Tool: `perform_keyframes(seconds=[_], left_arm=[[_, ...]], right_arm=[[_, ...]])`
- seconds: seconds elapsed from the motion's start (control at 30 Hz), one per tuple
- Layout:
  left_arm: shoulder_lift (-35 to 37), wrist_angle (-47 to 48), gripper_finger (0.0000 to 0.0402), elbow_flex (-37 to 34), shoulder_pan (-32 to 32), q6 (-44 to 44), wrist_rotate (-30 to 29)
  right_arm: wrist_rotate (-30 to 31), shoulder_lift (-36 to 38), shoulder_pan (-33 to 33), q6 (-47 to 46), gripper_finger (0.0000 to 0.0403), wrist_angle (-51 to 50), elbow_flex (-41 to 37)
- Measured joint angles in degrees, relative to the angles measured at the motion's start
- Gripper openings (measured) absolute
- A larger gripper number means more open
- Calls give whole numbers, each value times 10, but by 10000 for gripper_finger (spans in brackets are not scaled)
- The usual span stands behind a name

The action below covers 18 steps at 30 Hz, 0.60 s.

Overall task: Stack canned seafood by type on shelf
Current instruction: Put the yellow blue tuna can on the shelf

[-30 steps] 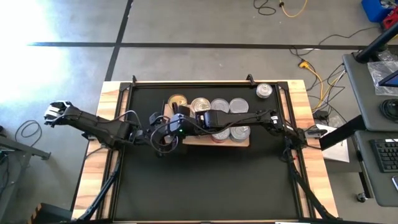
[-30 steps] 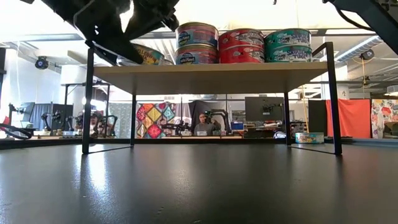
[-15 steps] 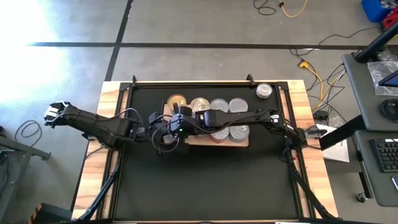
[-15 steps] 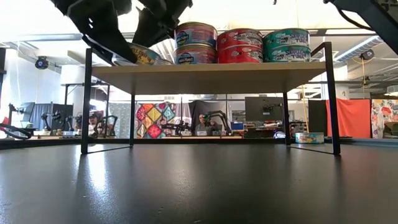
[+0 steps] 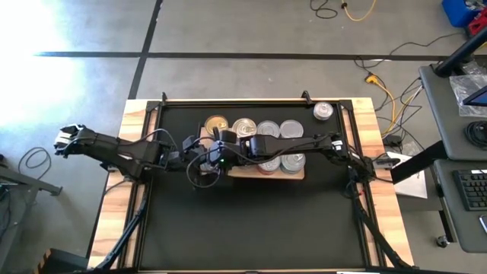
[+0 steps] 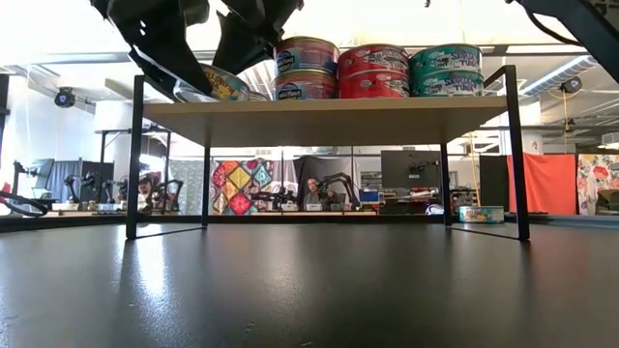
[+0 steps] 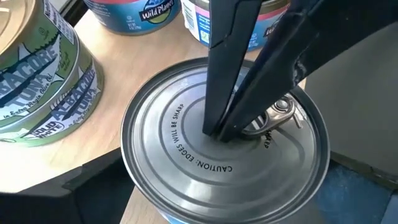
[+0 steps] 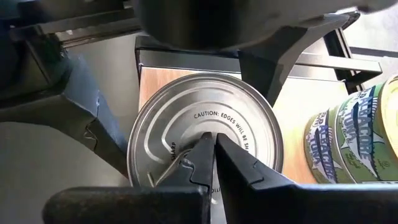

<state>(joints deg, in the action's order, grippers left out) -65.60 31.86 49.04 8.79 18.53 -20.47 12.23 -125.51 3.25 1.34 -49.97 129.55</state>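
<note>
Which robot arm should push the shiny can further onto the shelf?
Probably the right. The right gripper is shut, with its tips already pressing on the lid of the silver tin, which hangs over the shelf edge. The left gripper is open beside it.

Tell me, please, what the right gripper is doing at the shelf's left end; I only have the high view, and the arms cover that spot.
Observer: The right gripper is shut, with its tips resting on the lid of a silver-lidded tin, beside the pull tab.
Operator: Thank you. Is that tin fully on the shelf?
Observer: No. In the left wrist view it overhangs the edge of the shelf.
Operator: And what is the left gripper doing?
Observer: The left gripper is open, with one finger on either side of that tin. I cannot tell whether they touch it.
</note>
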Motion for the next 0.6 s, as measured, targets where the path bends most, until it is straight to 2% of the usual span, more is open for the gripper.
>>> perform_keyframes(seconds=[0.23,0.47,0.6], left_arm=[[0,3,400,0,-1,-12,-12],[0,1,400,0,0,-5,-19],[-1,0,400,0,20,21,-61]], right_arm=[[6,-4,11,-6,12,-13,51],[124,33,45,-66,12,-19,48],[175,49,87,-114,12,-19,48]])
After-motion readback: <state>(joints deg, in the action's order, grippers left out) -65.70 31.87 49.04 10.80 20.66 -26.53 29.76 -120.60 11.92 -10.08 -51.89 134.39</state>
